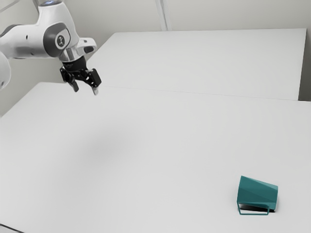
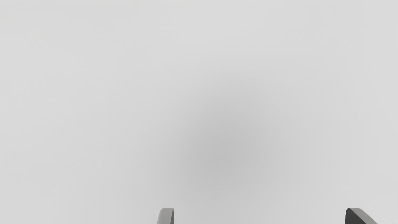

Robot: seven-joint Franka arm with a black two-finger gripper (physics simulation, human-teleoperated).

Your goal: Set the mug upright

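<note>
Hovering over table [image 1: 170, 145], gripper [image 1: 85, 91] open, pointing down

Arm [image 1: 30, 42] cropped at exterior view's left, fingers [image 1: 95, 91] cropped by wrist view's edge

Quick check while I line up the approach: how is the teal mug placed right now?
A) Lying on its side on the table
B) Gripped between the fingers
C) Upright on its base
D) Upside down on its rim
A: the teal mug lies with its body lengthwise along the white table, well away from the open gripper.
</note>
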